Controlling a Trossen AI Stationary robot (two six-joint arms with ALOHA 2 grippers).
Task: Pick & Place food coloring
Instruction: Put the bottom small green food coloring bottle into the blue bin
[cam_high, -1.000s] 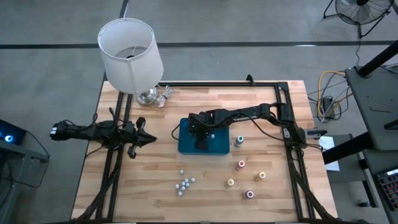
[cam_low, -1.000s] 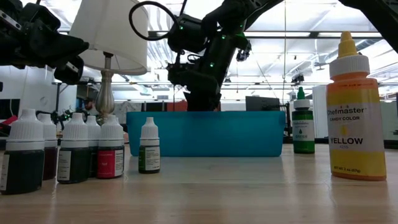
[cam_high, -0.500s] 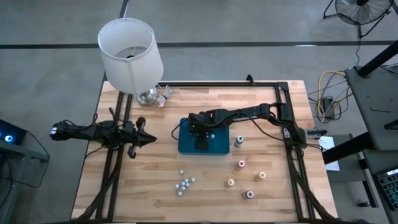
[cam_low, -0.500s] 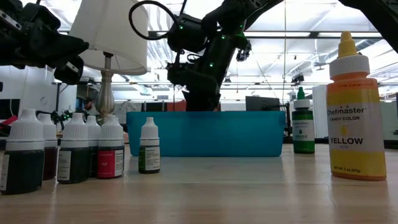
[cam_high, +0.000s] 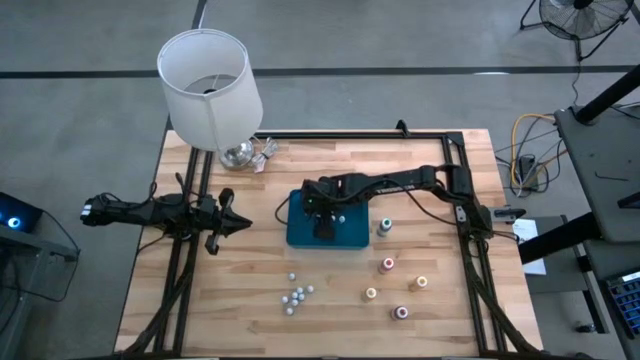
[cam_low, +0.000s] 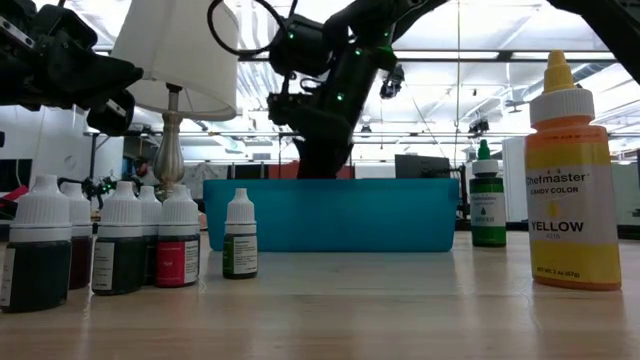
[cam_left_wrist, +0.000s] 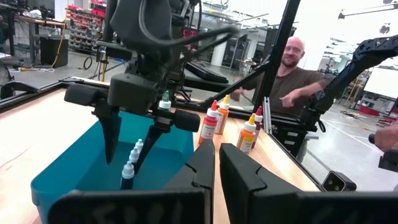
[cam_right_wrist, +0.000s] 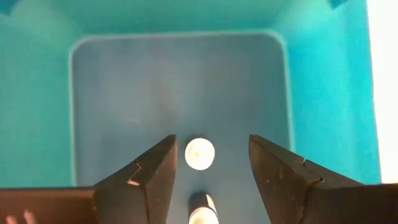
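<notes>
The blue tray (cam_high: 350, 236) sits mid-table. My right gripper (cam_right_wrist: 211, 138) hangs open over its inside, pointing down, with a finger on either side of a small white-capped bottle (cam_right_wrist: 199, 154) that stands on the tray floor; it touches nothing. A second small bottle (cam_right_wrist: 202, 215) stands beside the first. Coloured-top food coloring bottles stand on the wood: green (cam_high: 385, 227), red (cam_high: 388, 265), orange (cam_high: 421, 283), yellow (cam_high: 371, 294), pink (cam_high: 401, 312). My left gripper (cam_high: 236, 223) waits shut, left of the tray.
A cluster of small white-capped bottles (cam_high: 297, 293) stands near the table's near edge. A white-shaded lamp (cam_high: 210, 88) stands at the far left corner. A person (cam_left_wrist: 292, 68) is beyond the table's right side. Bare wood lies between the tray and my left gripper.
My right arm has risen a little above the tray, as the low view shows. The bottles and the tray have stayed where they were.
</notes>
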